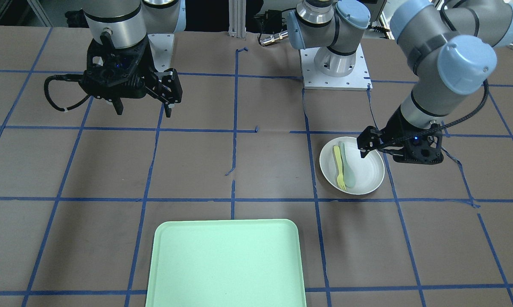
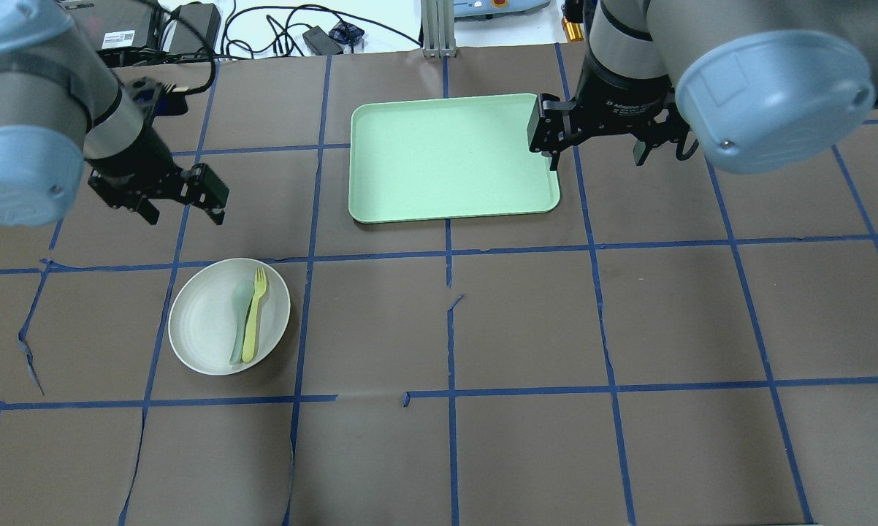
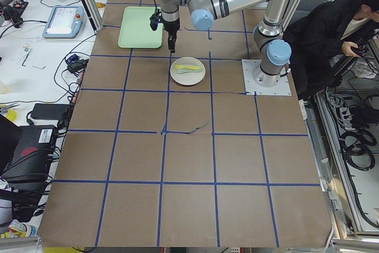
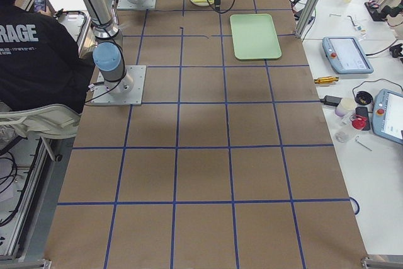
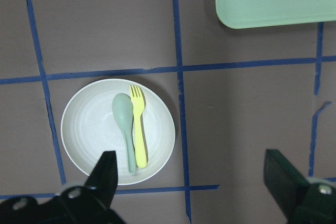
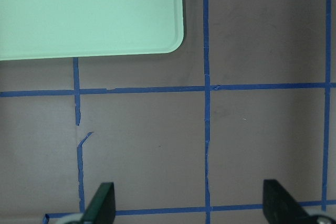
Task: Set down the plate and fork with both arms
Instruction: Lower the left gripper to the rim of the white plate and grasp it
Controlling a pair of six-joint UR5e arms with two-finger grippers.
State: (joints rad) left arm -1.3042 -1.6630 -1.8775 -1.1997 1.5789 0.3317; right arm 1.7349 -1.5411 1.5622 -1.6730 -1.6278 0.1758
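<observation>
The white plate (image 2: 205,321) lies on the brown table on my left side, but on the right in the front view (image 1: 367,170) and on the left in the left wrist view (image 5: 89,129). The yellow fork (image 2: 255,314) (image 5: 139,129) lies on the plate beside a teal-grey spoon (image 2: 239,321), tines toward the tray. My left gripper (image 2: 185,215) (image 5: 194,187) is open and empty, held above the table by the plate's edge without touching it. My right gripper (image 2: 596,157) (image 1: 144,110) (image 6: 191,203) is open and empty, raised above the table beside the tray's right edge.
The pale green tray (image 2: 446,157) (image 1: 226,264) lies bare at the table's far middle. Blue tape lines grid the brown table cover. A seated person (image 3: 337,34) is by the robot's base in the side views. Cables and devices lie beyond the table's far edge.
</observation>
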